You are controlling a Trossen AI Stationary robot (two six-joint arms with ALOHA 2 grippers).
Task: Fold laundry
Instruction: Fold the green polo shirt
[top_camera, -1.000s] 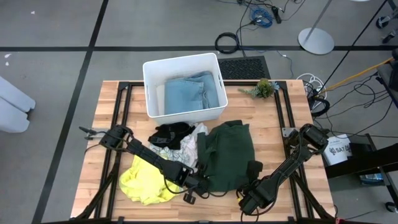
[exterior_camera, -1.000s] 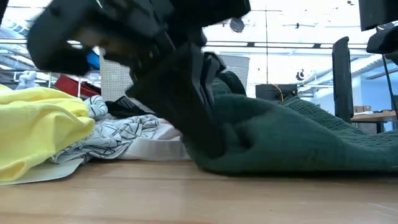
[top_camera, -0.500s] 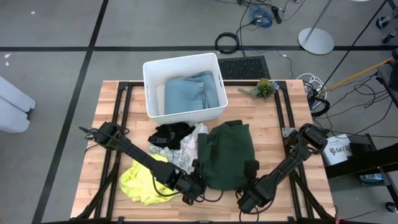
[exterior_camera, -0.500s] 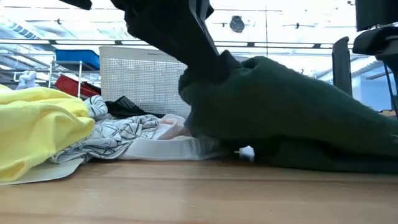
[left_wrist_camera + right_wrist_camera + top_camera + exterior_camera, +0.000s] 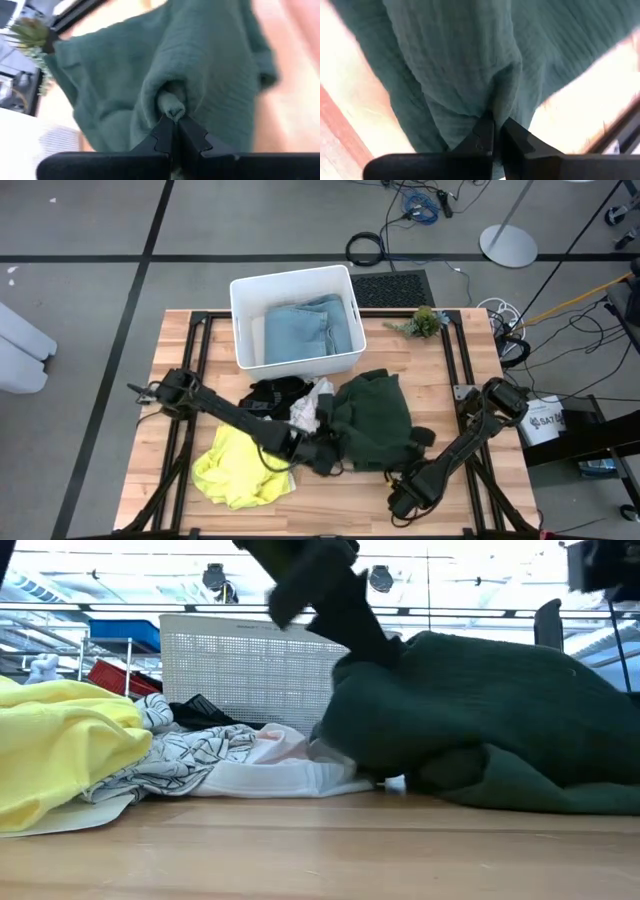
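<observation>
The dark green garment [image 5: 375,420] lies bunched at the middle right of the table, seen as a heap in the low view [image 5: 500,730]. My left gripper [image 5: 325,450] [image 5: 175,125] is shut on its near left part. My right gripper [image 5: 418,442] [image 5: 495,125] is shut on its near right part. To the left, the bright yellow garment [image 5: 235,470], the white patterned garment [image 5: 305,415] and the black garment [image 5: 275,393] lie on the table. A light blue garment [image 5: 310,330] sits in the white bin [image 5: 240,300]. My left gripper pinches a bunched fold of the green garment [image 5: 171,106] between its two fingers, slanting down from above near the table's middle. That part and the part in my right gripper are raised off the table [image 5: 385,650]; the rest of the garment lies on the wood. My right gripper pinches a gathered fold of the green cloth [image 5: 504,100] between its two fingers. The cloth spreads away from the fingers over the table; one layer or several, I cannot tell.
The white bin stands at the far middle of the table. A small green plant [image 5: 425,322] sits at the far right edge. Bare wood [image 5: 470,470] shows at the near right and along the near edge.
My left gripper has gone up and toward the table's far right with the green garment's near left part, lifting it off the wood. The garment's near edge has drawn away from the table's near edge and the cloth has bunched higher.
</observation>
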